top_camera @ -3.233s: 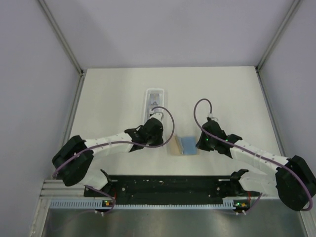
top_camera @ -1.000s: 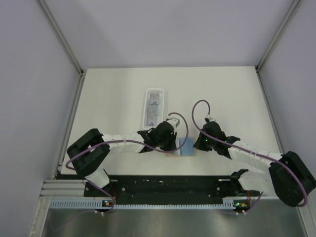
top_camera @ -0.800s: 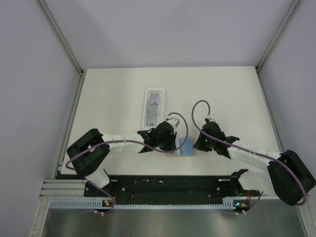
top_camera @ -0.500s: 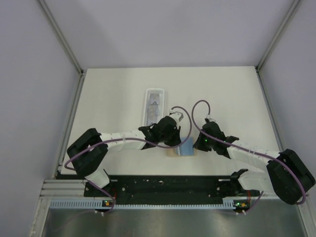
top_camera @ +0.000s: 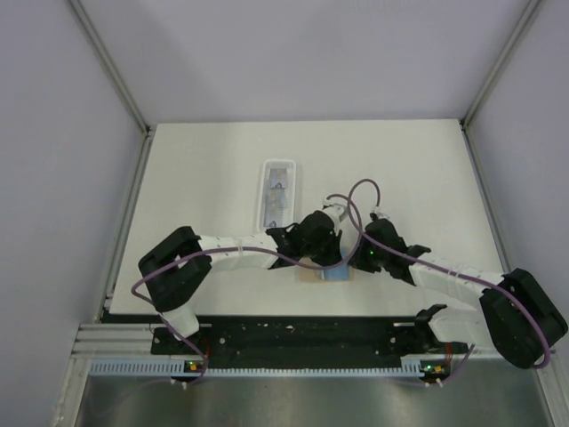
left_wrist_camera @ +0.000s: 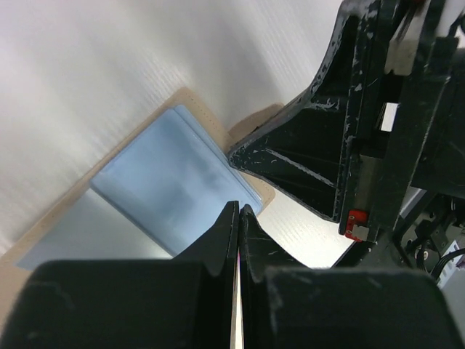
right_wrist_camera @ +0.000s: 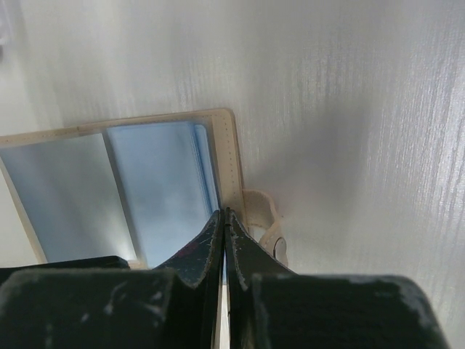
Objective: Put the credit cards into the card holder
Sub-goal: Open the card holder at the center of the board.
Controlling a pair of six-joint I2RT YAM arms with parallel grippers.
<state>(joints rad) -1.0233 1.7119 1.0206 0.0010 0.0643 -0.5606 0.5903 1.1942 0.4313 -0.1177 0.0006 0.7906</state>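
While both arms meet over the near middle of the tabletop point(top_camera: 204, 178), the card holder point(left_wrist_camera: 167, 185) lies open beneath them, its light blue inside facing up within a tan rim. From the overhead camera only a strip of it shows, between and just below the two wrists.

The left pincer point(left_wrist_camera: 237, 212) hangs over the holder's blue pocket with its jaws drawn together. A thin pale sliver runs down the seam between them. It may be the edge of a card, but the wrist view is too tight to tell.

The right pincer point(right_wrist_camera: 222, 214) has its jaws pressed together too, with nothing visibly held. Its tips sit at the holder's tan edge, right beside the closing tab point(right_wrist_camera: 263, 212) and its small snap point(right_wrist_camera: 280, 248), and seem to touch the rim there.

The credit cards point(top_camera: 278, 189) that can be seen lie in the long clear tray point(top_camera: 263, 206), farther back on the tabletop and to the left of the holder, apart from both pincers.
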